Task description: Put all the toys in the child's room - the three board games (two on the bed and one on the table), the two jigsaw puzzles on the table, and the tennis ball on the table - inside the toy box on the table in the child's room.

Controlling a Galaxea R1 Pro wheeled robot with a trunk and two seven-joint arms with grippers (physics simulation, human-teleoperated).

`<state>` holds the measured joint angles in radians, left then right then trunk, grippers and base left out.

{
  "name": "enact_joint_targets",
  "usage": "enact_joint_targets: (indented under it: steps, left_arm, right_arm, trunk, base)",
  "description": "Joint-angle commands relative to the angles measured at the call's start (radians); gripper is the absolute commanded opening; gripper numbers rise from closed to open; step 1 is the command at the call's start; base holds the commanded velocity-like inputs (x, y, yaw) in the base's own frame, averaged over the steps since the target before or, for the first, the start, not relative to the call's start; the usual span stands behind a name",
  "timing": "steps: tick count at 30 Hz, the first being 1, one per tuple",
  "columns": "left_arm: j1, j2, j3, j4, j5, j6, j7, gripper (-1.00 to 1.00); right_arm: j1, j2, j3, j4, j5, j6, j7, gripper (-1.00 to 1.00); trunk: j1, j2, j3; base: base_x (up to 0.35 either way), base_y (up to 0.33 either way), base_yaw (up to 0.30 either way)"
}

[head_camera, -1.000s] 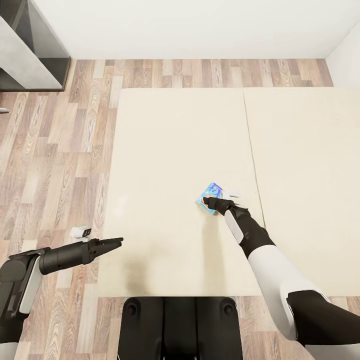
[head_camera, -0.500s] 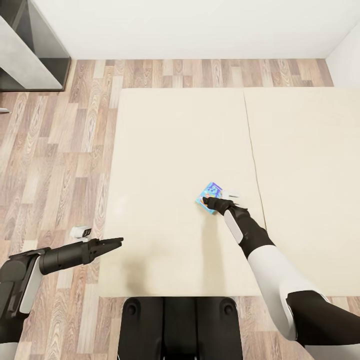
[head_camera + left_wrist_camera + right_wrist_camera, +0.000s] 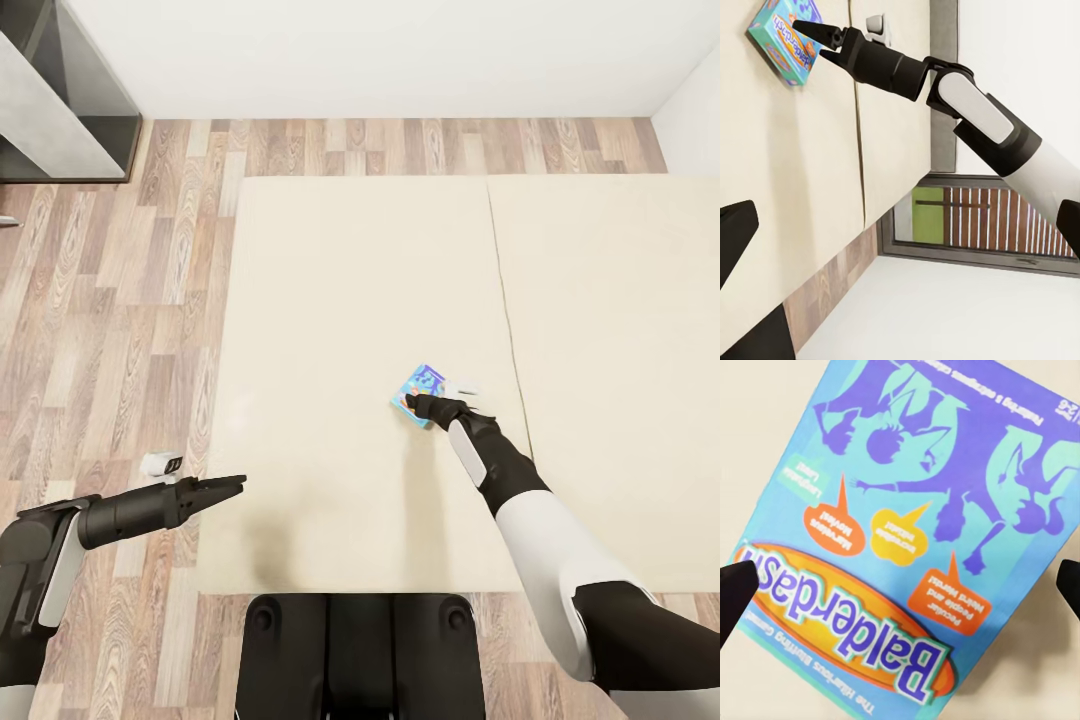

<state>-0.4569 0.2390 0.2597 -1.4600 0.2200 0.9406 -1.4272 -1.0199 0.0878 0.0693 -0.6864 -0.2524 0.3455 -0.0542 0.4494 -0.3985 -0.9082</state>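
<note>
No movement; board game [image 3: 420,384] under right hand [image 3: 420,404]

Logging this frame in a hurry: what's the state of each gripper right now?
Left gripper: over the bed's edge, holding nothing; open.
Right gripper: open, fingers either side of the board game, not closed on it.

My head view looks down on a pale cream bed [image 3: 360,300], a thin seam splitting it toward three o'clock. Wood-plank floor [image 3: 120,300] wraps it from nine through twelve o'clock, meeting a white wall [image 3: 380,55]. A dark grey cabinet [image 3: 60,100] sits at ten o'clock. My left wrist view catches a window [image 3: 967,225] with slatted brown and green beyond
</note>
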Motion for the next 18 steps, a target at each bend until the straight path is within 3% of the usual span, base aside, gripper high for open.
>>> enact_joint_targets:
  steps: [1,18]
  left_arm:
    - [0.0,0.0,0.0,0.0,0.001,0.011,-0.002,1.0]
    - [0.0,0.0,0.0,0.0,0.001,0.011,-0.002,1.0]
  right_arm:
    - [0.0,0.0,0.003,-0.002,-0.009,0.004,-0.006,1.0]
    - [0.0,0.001,0.004,-0.002,-0.01,0.005,-0.006,1.0]
  trunk:
    - [0.001,-0.002,-0.001]
    - [0.001,-0.002,-0.001]
  base:
    - [0.0,0.0,0.0]
    - [0.0,0.0,0.0]
